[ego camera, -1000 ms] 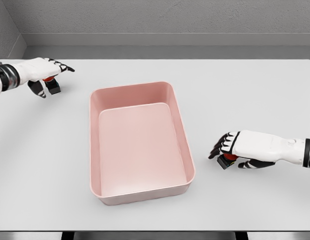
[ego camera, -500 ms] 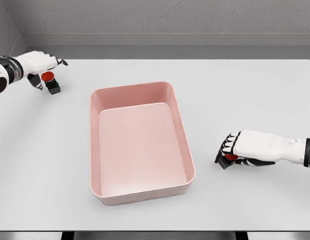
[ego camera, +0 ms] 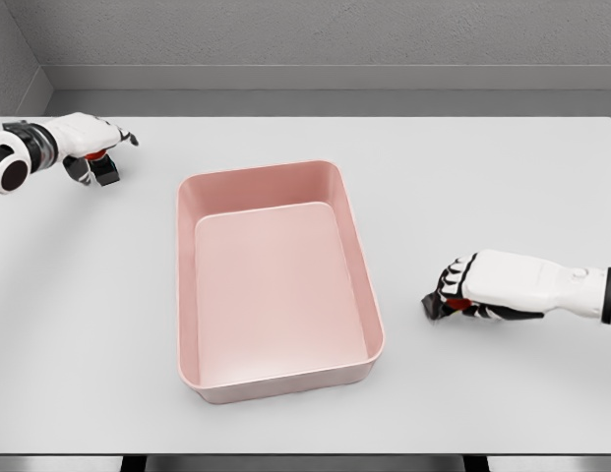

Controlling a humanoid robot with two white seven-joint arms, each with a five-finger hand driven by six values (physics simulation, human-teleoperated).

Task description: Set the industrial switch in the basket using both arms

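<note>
A pink basket (ego camera: 357, 258) lies in the middle of the white table. At the far left stands a small black industrial switch (ego camera: 107, 172) with a red button. My left hand (ego camera: 92, 149) sits right over its top, thumb down on its left side, fingers still stretched out past it. At the right, a second black and red switch (ego camera: 438, 307) is tilted, just starting to lift off the table. My right hand (ego camera: 458, 292) is curled tightly around it, and only the switch's dark left end and a bit of red show.
The table (ego camera: 482, 177) ends at a grey wall behind and at its front edge near the bottom of the view. The basket's walls stand between the two hands.
My left hand has dropped onto the left switch, covering its red button. My right hand's fingers have closed further around the right switch.
</note>
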